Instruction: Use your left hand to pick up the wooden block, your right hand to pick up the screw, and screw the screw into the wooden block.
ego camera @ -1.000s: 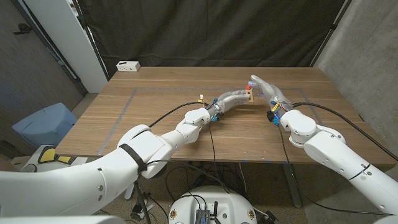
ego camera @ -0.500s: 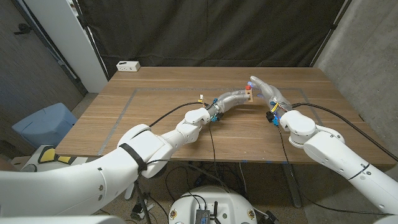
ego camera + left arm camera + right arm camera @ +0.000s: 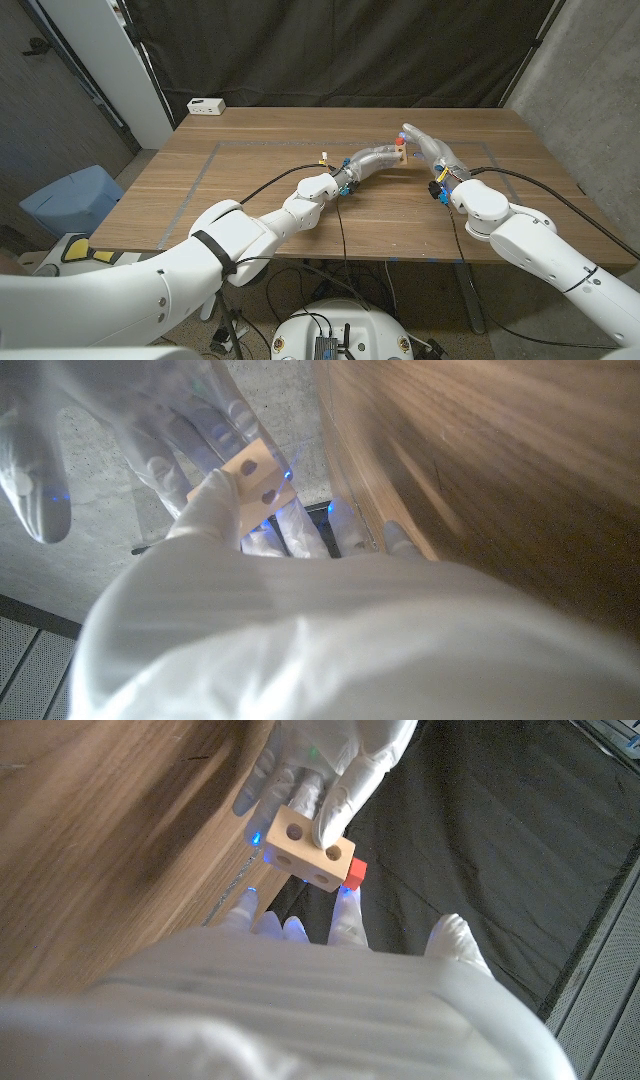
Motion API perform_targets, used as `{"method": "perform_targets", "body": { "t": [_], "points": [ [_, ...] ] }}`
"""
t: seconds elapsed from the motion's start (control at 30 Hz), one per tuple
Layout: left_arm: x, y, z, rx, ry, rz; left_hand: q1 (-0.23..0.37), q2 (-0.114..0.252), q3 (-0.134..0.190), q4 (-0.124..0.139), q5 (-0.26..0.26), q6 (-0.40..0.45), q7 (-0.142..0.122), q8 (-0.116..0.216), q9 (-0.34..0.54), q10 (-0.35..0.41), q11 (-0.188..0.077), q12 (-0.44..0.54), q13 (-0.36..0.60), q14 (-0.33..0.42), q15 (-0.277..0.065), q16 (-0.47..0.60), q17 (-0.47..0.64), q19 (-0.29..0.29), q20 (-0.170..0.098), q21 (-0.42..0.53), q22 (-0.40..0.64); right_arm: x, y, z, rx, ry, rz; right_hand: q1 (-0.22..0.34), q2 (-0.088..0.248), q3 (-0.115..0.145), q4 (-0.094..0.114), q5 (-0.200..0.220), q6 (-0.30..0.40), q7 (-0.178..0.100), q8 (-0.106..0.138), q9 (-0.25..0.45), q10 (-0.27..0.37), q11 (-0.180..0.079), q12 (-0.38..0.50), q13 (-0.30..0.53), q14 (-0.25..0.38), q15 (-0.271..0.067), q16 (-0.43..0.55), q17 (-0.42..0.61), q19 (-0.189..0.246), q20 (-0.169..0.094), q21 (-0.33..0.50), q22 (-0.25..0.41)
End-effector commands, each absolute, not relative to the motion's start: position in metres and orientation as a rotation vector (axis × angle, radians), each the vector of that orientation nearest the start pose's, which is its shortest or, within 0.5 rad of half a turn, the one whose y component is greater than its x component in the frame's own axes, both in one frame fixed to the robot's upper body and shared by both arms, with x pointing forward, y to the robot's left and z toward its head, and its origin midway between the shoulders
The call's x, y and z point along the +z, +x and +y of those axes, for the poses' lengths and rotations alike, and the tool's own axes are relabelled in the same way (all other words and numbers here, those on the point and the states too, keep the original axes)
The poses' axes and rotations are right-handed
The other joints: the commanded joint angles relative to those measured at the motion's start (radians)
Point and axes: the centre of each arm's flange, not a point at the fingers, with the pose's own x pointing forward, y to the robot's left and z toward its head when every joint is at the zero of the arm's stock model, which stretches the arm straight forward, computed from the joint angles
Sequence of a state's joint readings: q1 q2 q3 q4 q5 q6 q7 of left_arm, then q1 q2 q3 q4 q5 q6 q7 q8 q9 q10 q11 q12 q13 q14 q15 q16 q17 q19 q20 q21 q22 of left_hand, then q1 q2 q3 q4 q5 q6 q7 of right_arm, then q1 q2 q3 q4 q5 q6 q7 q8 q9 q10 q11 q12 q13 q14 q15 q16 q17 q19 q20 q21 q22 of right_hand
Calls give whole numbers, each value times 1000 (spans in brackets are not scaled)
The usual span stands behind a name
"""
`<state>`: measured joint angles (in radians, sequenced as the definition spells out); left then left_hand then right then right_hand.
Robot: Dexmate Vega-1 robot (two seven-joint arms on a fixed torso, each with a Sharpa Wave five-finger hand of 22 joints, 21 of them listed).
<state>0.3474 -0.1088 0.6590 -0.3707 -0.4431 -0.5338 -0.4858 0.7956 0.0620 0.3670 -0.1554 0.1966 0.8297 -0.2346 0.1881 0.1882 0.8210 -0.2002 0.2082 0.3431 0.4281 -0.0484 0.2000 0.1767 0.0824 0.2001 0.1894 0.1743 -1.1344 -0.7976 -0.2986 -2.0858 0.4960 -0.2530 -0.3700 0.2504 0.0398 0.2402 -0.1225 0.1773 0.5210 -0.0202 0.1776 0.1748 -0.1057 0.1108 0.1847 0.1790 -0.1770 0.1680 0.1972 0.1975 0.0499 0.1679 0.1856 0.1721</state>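
Got the wooden block [image 3: 311, 846] pinched in my left hand [image 3: 375, 156], held up over the wood-grain table [image 3: 260, 170]. It's a pale, smooth oblong with round holes drilled in its faces. The red, blocky-headed screw [image 3: 355, 872] sits at one side, my right hand [image 3: 430, 148] fingertips [image 3: 345, 905] on it. No readable labels anywhere.

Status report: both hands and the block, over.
Left hand holds wooden block. Right hand at red screw, grip unclear. Nothing in the way.
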Motion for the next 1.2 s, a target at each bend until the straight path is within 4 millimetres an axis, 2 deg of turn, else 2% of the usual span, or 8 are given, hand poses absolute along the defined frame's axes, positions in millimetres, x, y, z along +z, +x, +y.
{"method": "perform_targets", "body": {
  "t": [0.03, 0.13, 1.07, 1.2],
  "points": [
    [-32, 690, -13, -833, 172, -492, -2, 0, 4, 4, 4, 29, 13, 8, 5, 9, 5, 8, 2, 5, -25, 3, 4, -2, 4, 7, 4, -15, 524, -244, 81, -318, -468, -7, 1, 0, -3, 3, 5, 1, 6, 4, -4, 1, 4, 2, -24, 9, 3, 1, -3, 12, 3, 0],
    [-32, 690, -13, -832, 171, -490, -3, 1, 4, 4, 4, 27, 13, 7, 5, 10, -3, 9, 2, 5, -25, 3, 4, -2, 4, 7, 4, -15, 523, -243, 80, -319, -467, -7, 2, 0, -3, 3, 6, 1, 7, 4, -4, 3, 4, 2, -25, 9, 3, 1, -4, 13, 3, 0],
    [-34, 693, -12, -826, 166, -465, -2, 4, 6, 4, 4, 27, 12, 7, 5, 10, 8, 9, 3, 5, -25, 4, 4, -3, 6, 7, 5, -20, 512, -235, 82, -334, -454, -6, 7, 2, -5, 3, 10, 0, 8, 4, -2, 1, 5, 2, -23, 9, 4, 1, -1, 14, 5, 0],
    [-34, 694, -12, -824, 165, -461, -2, 1, 5, 3, 4, 28, 12, 8, 5, 9, 1, 9, 4, 7, -26, 4, 4, -3, 6, 7, 5, -20, 511, -232, 92, -340, -452, -5, 8, 3, -6, 3, 12, -1, 9, 4, -1, 0, 6, 2, -22, 8, 4, 0, 0, 13, 5, 0]
  ]
}}
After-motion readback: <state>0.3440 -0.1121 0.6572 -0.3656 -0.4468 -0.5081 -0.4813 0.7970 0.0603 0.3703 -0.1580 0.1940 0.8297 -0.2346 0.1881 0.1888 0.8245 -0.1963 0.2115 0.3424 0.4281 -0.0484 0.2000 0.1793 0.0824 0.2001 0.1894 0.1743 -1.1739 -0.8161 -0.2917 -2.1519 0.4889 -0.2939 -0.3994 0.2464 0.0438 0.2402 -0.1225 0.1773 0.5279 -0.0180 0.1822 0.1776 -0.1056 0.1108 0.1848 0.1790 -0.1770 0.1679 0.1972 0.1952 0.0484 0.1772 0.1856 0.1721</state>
